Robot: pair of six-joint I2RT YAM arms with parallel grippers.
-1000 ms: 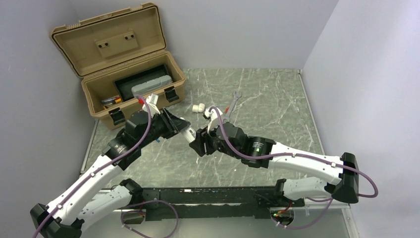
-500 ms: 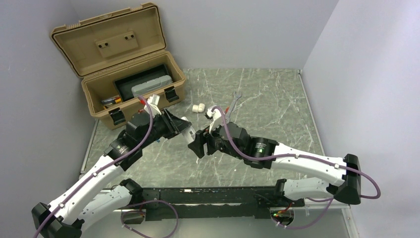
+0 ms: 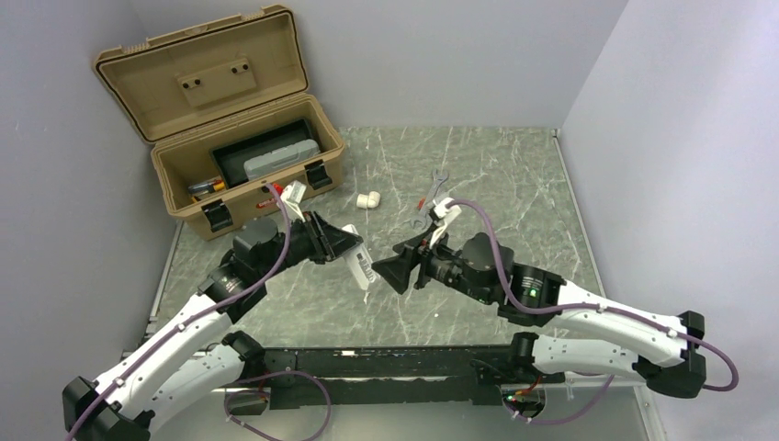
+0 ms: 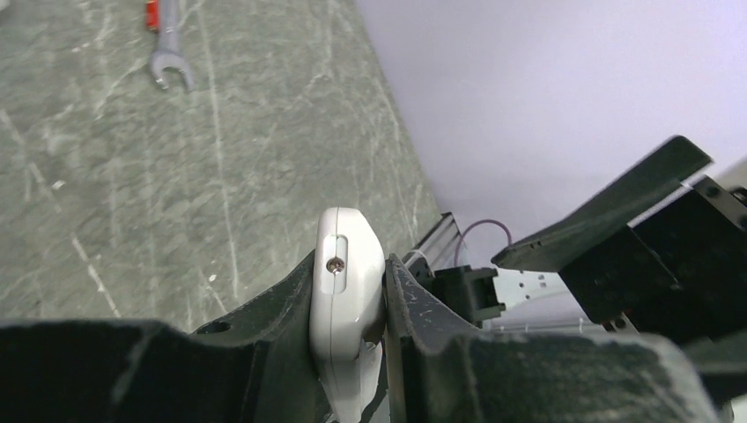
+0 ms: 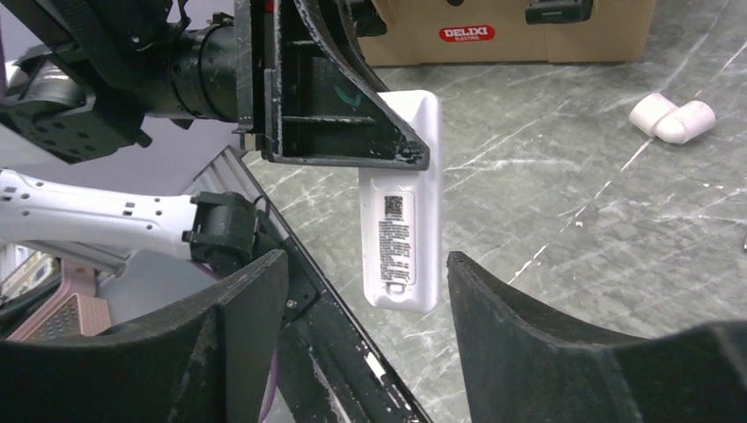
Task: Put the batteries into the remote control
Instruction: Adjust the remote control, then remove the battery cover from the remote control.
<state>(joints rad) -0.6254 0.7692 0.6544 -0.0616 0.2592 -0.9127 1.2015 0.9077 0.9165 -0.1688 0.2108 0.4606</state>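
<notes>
**Left end effector.** The left end effector [image 3: 345,246] is pressed together on the remote control [image 3: 361,266]. In the left wrist view the two fingers [image 4: 282,308] clamp the flat faces of the white body [image 4: 346,291], one on each side. The rounded end, with a small screw, stands out beyond the fingertips.

**Position of the remote control.** The remote control is clear of the worktop [image 3: 496,184], held in the air between the two arms. In the right wrist view it hangs lengthwise below the left end effector [image 5: 352,123], gripped at its upper end. Its labelled face [image 5: 403,220], with a code square and lines of print, faces the right wrist camera.

**Right end effector.** The right end effector [image 3: 389,268] is spread wide and holds nothing. It points at the remote control from the right and sits just beside it. In the right wrist view the lower end of the remote control appears in the gap between the fingers [image 5: 255,308]. Clearance shows on both sides, and neither finger touches it.

**Other items.**
- An open tan tool case [image 3: 248,175] stands at the far left of the worktop.
- A white pipe elbow [image 3: 368,199] and a wrench [image 3: 432,195] lie beyond the end effectors, apart from both.
</notes>
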